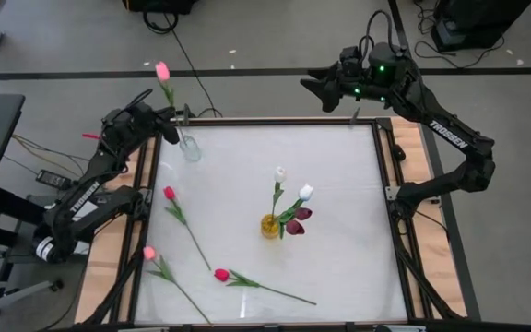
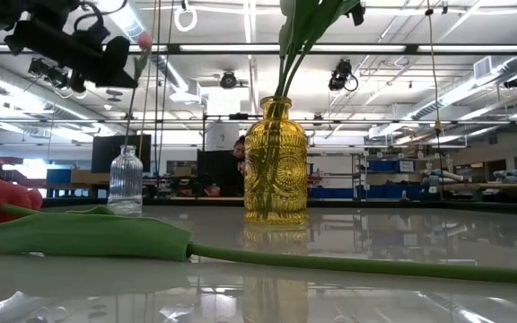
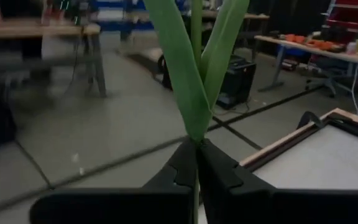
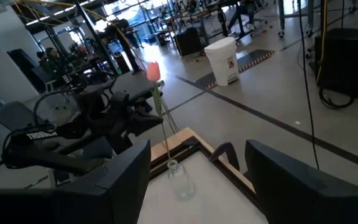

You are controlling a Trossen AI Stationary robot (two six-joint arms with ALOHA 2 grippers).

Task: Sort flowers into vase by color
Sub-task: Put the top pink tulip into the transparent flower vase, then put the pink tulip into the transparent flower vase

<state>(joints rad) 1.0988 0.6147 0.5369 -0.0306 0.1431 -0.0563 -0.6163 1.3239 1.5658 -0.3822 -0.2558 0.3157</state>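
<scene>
My left gripper (image 1: 173,116) (image 3: 196,163) stands over the table's far left corner, shut on a pink tulip (image 1: 162,71) (image 4: 153,71) that stands upright. The tulip's stem runs down to the mouth of a small clear glass vase (image 1: 190,148) (image 2: 126,179). A yellow glass vase (image 1: 270,226) (image 2: 275,161) in the middle of the table holds white and dark purple tulips (image 1: 295,214). Two red tulips (image 1: 169,193) (image 1: 221,275) and a pink one (image 1: 149,252) lie flat on the table. My right gripper (image 1: 313,88) (image 4: 197,180) hovers open beyond the far edge. My left gripper pinches the pink tulip's stem (image 3: 196,138) between its two fingers, just below where the leaves (image 3: 188,74) branch off. The fingers come level from the table's left side, across the stem. The tulip stands upright, head above the fingers, lower stem end at the clear vase's mouth (image 4: 172,164).
The table has a raised wooden frame (image 1: 387,175) around a white top. The near red tulip's long stem (image 2: 348,263) and leaf (image 2: 88,235) stretch across the near part of the table. Bare top lies on the right half (image 1: 348,203).
</scene>
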